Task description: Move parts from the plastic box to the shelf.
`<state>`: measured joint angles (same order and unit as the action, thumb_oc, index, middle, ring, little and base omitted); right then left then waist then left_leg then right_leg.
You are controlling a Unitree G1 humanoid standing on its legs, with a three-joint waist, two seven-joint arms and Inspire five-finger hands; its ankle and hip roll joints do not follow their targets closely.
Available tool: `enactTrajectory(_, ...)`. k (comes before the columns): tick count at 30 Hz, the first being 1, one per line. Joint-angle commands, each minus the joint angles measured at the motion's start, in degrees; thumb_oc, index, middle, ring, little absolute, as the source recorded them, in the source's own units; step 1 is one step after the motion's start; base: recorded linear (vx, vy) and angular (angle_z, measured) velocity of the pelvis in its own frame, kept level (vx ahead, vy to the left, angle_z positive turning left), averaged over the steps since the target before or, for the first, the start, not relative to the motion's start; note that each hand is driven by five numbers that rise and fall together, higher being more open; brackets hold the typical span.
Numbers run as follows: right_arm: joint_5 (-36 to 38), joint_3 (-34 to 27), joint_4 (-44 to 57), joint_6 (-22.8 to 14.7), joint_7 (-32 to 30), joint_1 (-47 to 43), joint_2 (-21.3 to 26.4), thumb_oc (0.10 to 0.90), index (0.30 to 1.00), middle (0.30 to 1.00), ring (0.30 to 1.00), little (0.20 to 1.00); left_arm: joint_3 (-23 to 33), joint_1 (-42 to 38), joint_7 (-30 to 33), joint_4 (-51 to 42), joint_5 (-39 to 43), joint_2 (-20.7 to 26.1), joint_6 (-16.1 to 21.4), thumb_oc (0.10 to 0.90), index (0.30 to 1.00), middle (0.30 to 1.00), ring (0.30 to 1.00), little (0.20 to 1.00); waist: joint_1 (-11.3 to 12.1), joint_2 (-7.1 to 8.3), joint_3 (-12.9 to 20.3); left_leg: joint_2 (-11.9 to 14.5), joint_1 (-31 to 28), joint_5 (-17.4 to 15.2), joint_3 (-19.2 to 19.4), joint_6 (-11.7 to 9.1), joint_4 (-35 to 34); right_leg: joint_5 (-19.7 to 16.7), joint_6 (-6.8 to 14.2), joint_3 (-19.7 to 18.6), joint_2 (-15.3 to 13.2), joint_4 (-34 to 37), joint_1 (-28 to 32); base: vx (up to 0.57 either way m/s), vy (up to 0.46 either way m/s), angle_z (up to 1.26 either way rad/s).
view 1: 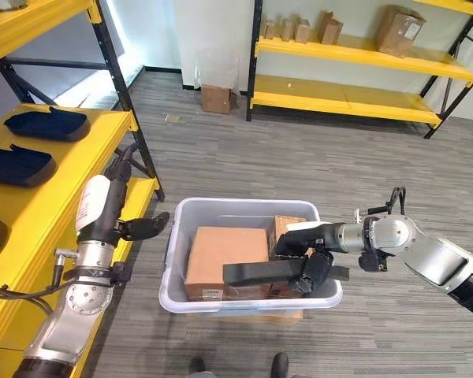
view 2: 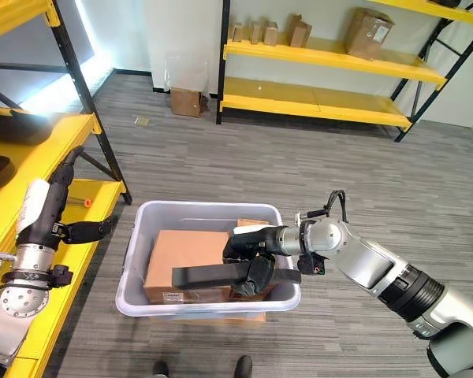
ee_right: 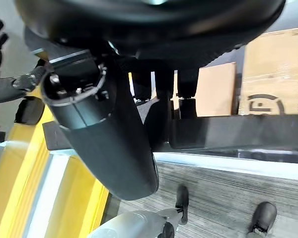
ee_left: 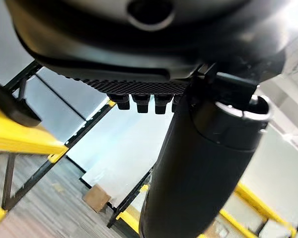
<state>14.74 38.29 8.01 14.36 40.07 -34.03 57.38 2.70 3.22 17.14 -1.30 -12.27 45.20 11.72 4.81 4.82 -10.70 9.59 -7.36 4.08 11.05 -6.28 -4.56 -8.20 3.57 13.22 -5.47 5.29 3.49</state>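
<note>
Yellow shelf (view 1: 39, 197) of painted metal runs along the left edge on black uprights, with dark moulded trays (view 1: 47, 124) lying on it, smooth and shallow with rounded corners. Left hand (view 1: 144, 227) hangs just beside the shelf's front edge, fingers straight and relaxed, holding nothing. Grey plastic box (view 1: 181, 216) sits on the wood-grain floor (view 1: 315, 157) in the middle, rounded corners, thick rolled rim. Inside it lies a flat brown cardboard box (view 1: 225, 250), matte, with a smaller cardboard box (view 1: 288, 224) standing near the far right corner. Long black part (view 1: 256, 272), a flat matte bar, lies across the cardboard near the box's near wall; right hand (view 1: 311, 256) reaches over the right rim and its fingers are curled round the bar's right end, black thumb on top. Across the room stands a second yellow rack (view 1: 355, 55) carrying several brown cartons, one more carton (view 1: 216, 98) on the floor beside it.
</note>
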Motion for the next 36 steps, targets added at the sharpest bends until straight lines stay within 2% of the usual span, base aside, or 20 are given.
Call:
enactTrajectory(1, 0.58, -3.68, 0.71, -1.20, 0.58, -1.20, 0.94, 0.400, 0.300, 0.300, 0.300, 0.300, 2.32, -3.17, -0.25, -3.72, -2.16, 5.64, 5.55, 0.900, 1.000, 1.000, 1.000, 1.000, 0.02, 0.95, 5.19, 4.27, 0.12, -0.82, 0.11, -2.01, -0.44, 2.04, 8.65, 3.10, -8.24, -0.29, 3.21, 0.00, 0.000, 0.00)
enactTrajectory(4, -0.80, -5.73, 0.52, -1.79, 0.36, 0.07, 1.56, 0.400, 0.300, 0.300, 0.300, 0.300, 2.86, -1.84, -3.79, -4.38, -2.47, 6.96, 8.30, 0.900, 1.000, 1.000, 1.000, 1.000, -0.16, 0.96, 5.18, 4.41, 0.09, -0.93, 0.58, -1.98, -0.44, 1.92, 8.73, 2.88, -8.17, -0.29, 2.91, 0.00, 0.000, 0.00)
enactTrajectory(5, -0.95, -6.54, -0.30, -2.21, 0.06, -0.40, 1.74, 0.400, 0.300, 0.300, 0.300, 0.300, 2.68, -1.40, -7.35, -4.51, -2.03, 7.75, 10.07, 0.900, 1.000, 1.000, 1.000, 1.000, -0.26, 0.89, 5.05, 4.49, -0.01, -1.03, 0.87, -1.94, -0.44, 1.94, 8.71, 2.75, -8.10, -0.29, 2.78, 0.00, 0.000, 0.00)
enactTrajectory(9, -0.80, -6.47, -1.92, -2.78, -0.45, -2.48, 1.61, 0.400, 0.300, 0.300, 0.300, 0.300, 1.85, -0.77, -11.76, -5.01, -0.25, 8.49, 11.08, 0.900, 1.000, 1.000, 1.000, 1.000, -0.29, 0.55, 5.10, 4.49, -0.32, -1.20, 1.34, -1.81, -0.44, 2.06, 8.65, 2.58, -7.99, -0.29, 2.82, 0.00, 0.000, 0.00)
enactTrajectory(12, 0.06, -6.73, -3.44, -3.36, -0.92, -4.44, 1.28, 0.400, 0.300, 0.300, 0.300, 0.300, 0.84, -0.01, -14.26, -5.39, -2.01, 9.21, 14.33, 0.900, 1.000, 1.000, 1.000, 1.000, -0.45, 0.03, 5.33, 4.46, -0.66, -1.28, 1.82, -1.72, -0.44, 1.98, 8.59, 2.32, -7.96, -0.29, 2.81, 0.00, 0.019, -0.07)
enactTrajectory(16, -0.25, -6.91, -4.30, -3.04, -1.77, -6.20, -0.09, 0.400, 0.300, 0.300, 0.300, 0.300, -0.21, 1.30, -18.36, -6.32, 0.69, 9.95, 14.42, 0.900, 1.000, 1.000, 1.000, 1.000, -0.37, -0.55, 5.27, 4.11, -0.87, -1.57, 2.14, -1.28, -0.44, 1.62, 8.77, 1.94, -8.31, -0.29, 2.48, -0.02, 0.015, -0.08)
enactTrajectory(18, -0.93, -6.78, -4.55, -2.96, -1.85, -6.88, -0.58, 0.400, 0.300, 0.300, 0.300, 0.300, -0.42, 2.44, -20.35, -6.98, 0.26, 10.09, 15.60, 0.900, 1.000, 1.000, 1.000, 1.000, -0.13, -0.76, 5.04, 3.92, -0.92, -1.70, 2.31, -1.15, -0.44, 1.44, 8.91, 1.83, -8.52, -0.29, 2.28, -0.05, 0.014, -0.02)
enactTrajectory(21, 0.02, -4.59, -6.52, -4.46, -1.52, -10.04, -2.20, 0.400, 0.300, 0.300, 0.300, 0.300, -2.54, 3.11, -20.66, -7.79, 1.94, 10.95, 16.45, 0.900, 1.000, 1.000, 1.000, 1.000, 0.22, -1.44, 4.88, 3.50, -0.94, -1.91, 2.27, -0.76, -0.44, 1.22, 9.06, 1.90, -8.88, -0.29, 2.05, -0.06, 0.029, -0.03)
enactTrajectory(27, -0.26, -2.59, -6.81, -4.83, -2.02, -13.57, -5.29, 0.400, 0.300, 0.300, 0.300, 0.300, -5.68, 0.56, -21.09, -7.73, 1.99, 11.20, 16.39, 0.900, 1.000, 1.000, 1.000, 1.000, 0.25, -2.01, 5.43, 2.71, -0.62, -2.13, 1.92, -0.46, -0.44, 1.05, 9.43, 1.73, -9.23, -0.29, 1.72, -0.02, 0.006, 0.00)
enactTrajectory(36, -2.45, 1.53, -6.65, -2.79, -3.27, -19.87, -12.99, 0.400, 0.300, 0.300, 0.300, 0.300, -10.99, -4.83, -21.03, -7.15, 0.85, 8.83, 16.34, 0.900, 1.000, 1.000, 1.000, 1.000, 0.74, -2.36, 6.09, 1.71, 0.09, -2.55, -0.11, -0.11, -0.44, 1.23, 9.16, 0.62, -9.00, -0.29, 1.15, -0.02, 0.003, -0.02)
